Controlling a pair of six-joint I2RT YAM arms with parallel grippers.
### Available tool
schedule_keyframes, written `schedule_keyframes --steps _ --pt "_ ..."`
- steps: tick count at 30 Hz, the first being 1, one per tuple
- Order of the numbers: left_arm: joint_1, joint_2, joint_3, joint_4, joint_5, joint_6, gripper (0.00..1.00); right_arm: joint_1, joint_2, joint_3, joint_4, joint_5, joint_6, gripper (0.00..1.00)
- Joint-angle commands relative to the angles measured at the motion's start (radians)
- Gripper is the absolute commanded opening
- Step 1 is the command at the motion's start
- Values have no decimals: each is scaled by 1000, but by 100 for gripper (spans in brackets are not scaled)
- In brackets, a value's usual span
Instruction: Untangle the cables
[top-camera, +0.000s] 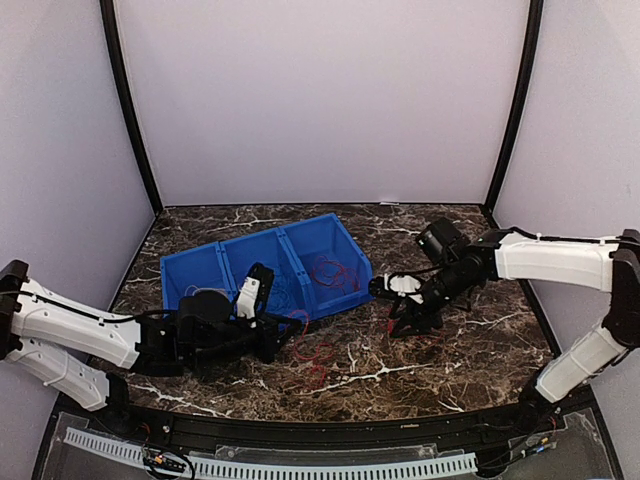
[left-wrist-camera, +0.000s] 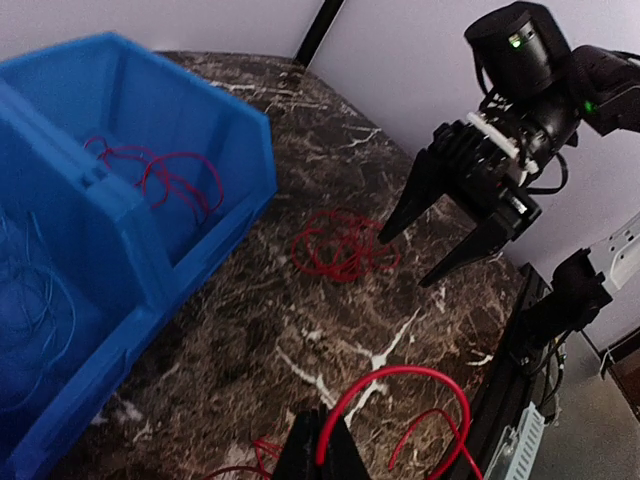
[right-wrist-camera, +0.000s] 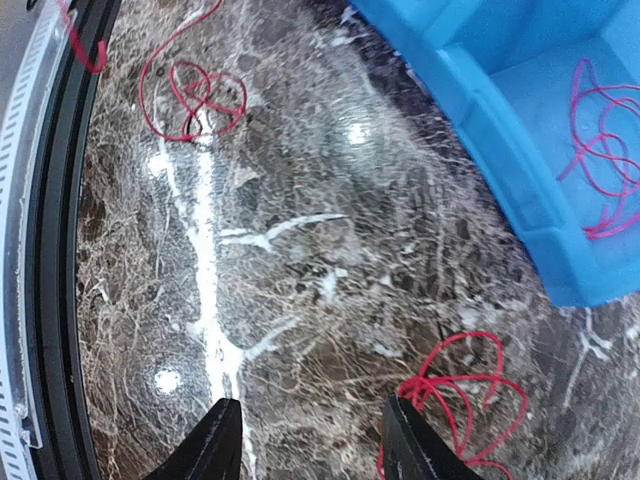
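White arm shells, black joints, tapered black jaws, green light

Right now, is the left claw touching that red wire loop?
Touching. The left wrist view shows the red wire loop emerging from between the fingertips of the left gripper.

Bottom edge cuts off the left gripper.
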Motion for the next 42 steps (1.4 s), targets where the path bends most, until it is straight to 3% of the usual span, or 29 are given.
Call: schedule_keyframes --steps 1,8,13,18,27,32,42 --pt "-37 -63 -131 103 -92 -159 0 124 81 22 64 87 -10 49" --pt "-74 -118 -189 67 -183 -184 0 317 231 109 99 158 -20 48" --pt "-78 -144 -232 66 -211 -201 0 388 271 125 193 180 -11 49" --pt "-79 -163 -247 55 -219 -201 0 391 350 197 245 180 24 49" --pt "-79 -174 -250 51 -223 -200 0 393 461 311 192 -26 31 50" --pt "-80 -183 -251 51 -225 -196 0 392 475 316 173 -107 41 50" --pt "-80 -196 -245 28 -218 -194 0 355 437 329 91 -131 -12 50"
